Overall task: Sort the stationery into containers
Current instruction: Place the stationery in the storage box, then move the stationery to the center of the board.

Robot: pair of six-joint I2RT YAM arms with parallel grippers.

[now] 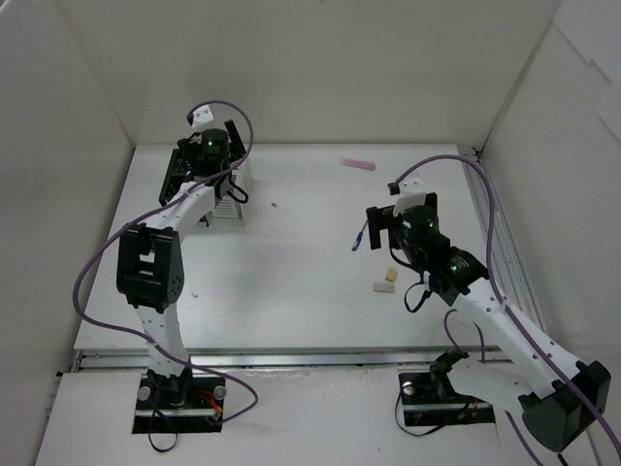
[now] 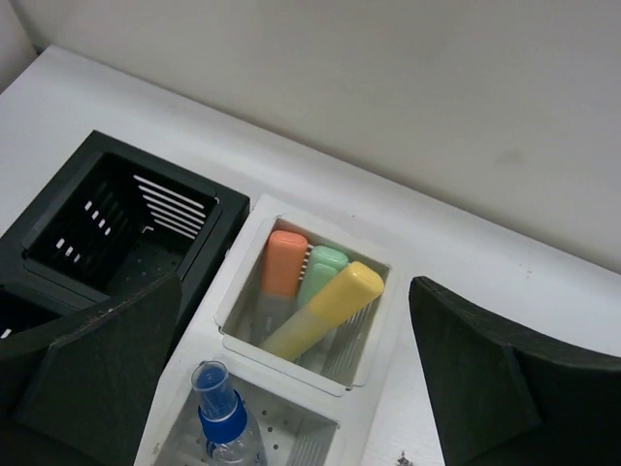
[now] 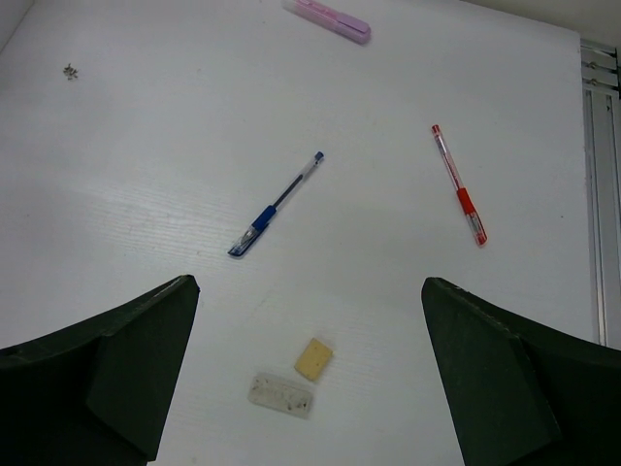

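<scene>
My left pincer [image 2: 296, 320] stands wide open and holds nothing. It hangs over the white slatted organizer [image 2: 243, 291], which is joined to the black slatted organizer [image 2: 58, 214] at the far left corner of the table [image 1: 291, 301]. In the white organizer's far compartment the orange-capped highlighter [image 2: 283, 267], the green-capped highlighter [image 2: 320, 270] and the yellow highlighter [image 2: 325, 306] lean with their caps up. The small clear bottle with a blue collar [image 2: 223, 417] stands in its near compartment.

My right pincer [image 3: 310, 283] is also fully open and empty. Below it, on the right half of the table, the thin blue pen [image 3: 275, 206] lies diagonally. The thin red pen [image 3: 459, 184] lies diagonally, its far end tilted to the left. Two small beige erasers [image 3: 312, 358] [image 3: 280, 395] lie just beside each other. The pink highlighter [image 3: 327, 19] lies near the far edge, its long axis almost parallel to that edge.
</scene>
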